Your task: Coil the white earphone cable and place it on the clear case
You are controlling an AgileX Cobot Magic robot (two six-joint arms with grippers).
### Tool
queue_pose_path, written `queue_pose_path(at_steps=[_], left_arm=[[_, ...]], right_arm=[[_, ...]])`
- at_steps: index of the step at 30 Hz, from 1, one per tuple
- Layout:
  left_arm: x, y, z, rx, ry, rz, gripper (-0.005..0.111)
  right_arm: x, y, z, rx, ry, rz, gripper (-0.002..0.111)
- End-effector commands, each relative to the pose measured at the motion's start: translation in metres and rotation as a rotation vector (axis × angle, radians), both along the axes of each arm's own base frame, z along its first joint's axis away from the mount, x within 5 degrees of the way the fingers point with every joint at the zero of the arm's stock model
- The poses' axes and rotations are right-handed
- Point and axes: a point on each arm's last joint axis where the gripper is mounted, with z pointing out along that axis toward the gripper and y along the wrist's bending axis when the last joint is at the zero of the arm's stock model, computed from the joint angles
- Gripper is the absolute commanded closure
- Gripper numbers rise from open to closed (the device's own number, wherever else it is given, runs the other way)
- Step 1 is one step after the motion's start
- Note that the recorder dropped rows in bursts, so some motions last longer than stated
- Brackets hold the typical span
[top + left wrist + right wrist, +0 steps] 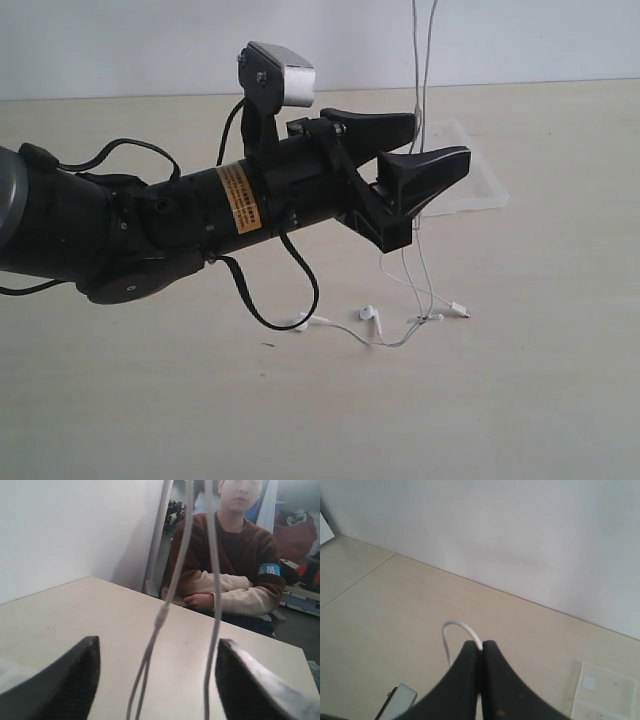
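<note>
- Beige table (150,420) under a white wall (100,50)
- Over it hovers the left gripper (438,138), jaws wide, two strands hanging between them
- From above drops the cable (430,318); its earbuds and plug lie on the table
- Behind that gripper lies the case (470,185), flat
- High up, the right gripper (481,647) pinches a loop of the cable (457,625), jaws closed

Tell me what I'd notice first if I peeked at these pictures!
A big black left gripper reaches from the left over the beige table, jaws wide open. A thin white earphone cable hangs from above between them, its earbuds lying on the table below. Behind the gripper lies a flat clear plastic case.
</note>
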Motion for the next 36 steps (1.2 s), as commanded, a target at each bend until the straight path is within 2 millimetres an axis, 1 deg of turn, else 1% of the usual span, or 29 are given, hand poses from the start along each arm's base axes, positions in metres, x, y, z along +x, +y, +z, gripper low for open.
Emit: queue_pose_path(at_steps=[1,4,13,17,19,22,23,24,25,28,31,33,36], left_arm=[[-0.001,-0.002,0.001,-0.004,-0.003,-0.009,0.061],[-0.001,-0.002,0.001,-0.004,-0.003,-0.009,0.067],[-0.001,-0.002,0.001,-0.004,-0.003,-0.009,0.067],[-0.001,-0.002,0.002,-0.004,-0.006,-0.01,0.072],[-0.001,-0.002,0.004,-0.007,-0.01,-0.008,0.077],[-0.002,-0.001,0.01,-0.016,-0.025,-0.011,0.091],[-0.003,-0.001,0.012,-0.018,-0.029,-0.011,0.099],[-0.003,0.0,0.014,-0.021,-0.033,-0.011,0.104],[-0.003,0.0,0.016,-0.024,-0.037,-0.011,0.107],[-0.005,0.001,0.022,-0.029,-0.049,-0.009,0.107],[-0.006,0.002,0.031,-0.039,-0.06,-0.005,0.107],[-0.008,0.004,0.039,-0.048,-0.06,-0.003,0.107],[-0.013,0.006,0.051,-0.041,-0.088,-0.011,0.107]], right_arm=[[0.002,-0.001,0.001,-0.001,-0.007,-0.007,0.108],[0.001,-0.001,0.0,-0.002,-0.006,-0.006,0.108],[0.001,-0.001,0.0,-0.002,-0.006,-0.006,0.108],[0.001,0.0,0.001,0.018,0.007,-0.014,0.108],[0.001,0.0,0.001,0.03,0.013,-0.01,0.108],[0.001,0.001,0.001,0.037,0.016,-0.007,0.108],[0.001,0.001,0.001,0.037,0.016,-0.007,0.108],[0.001,0.001,0.001,0.034,0.014,-0.005,0.108],[0.0,0.0,0.002,0.032,0.005,-0.003,0.108],[-0.003,-0.002,0.008,0.039,-0.048,-0.012,0.108],[-0.011,-0.007,0.015,0.061,-0.111,-0.025,0.108],[-0.015,-0.011,0.013,0.059,-0.138,-0.04,0.108],[-0.024,-0.018,0.002,0.042,-0.161,-0.063,0.108]])
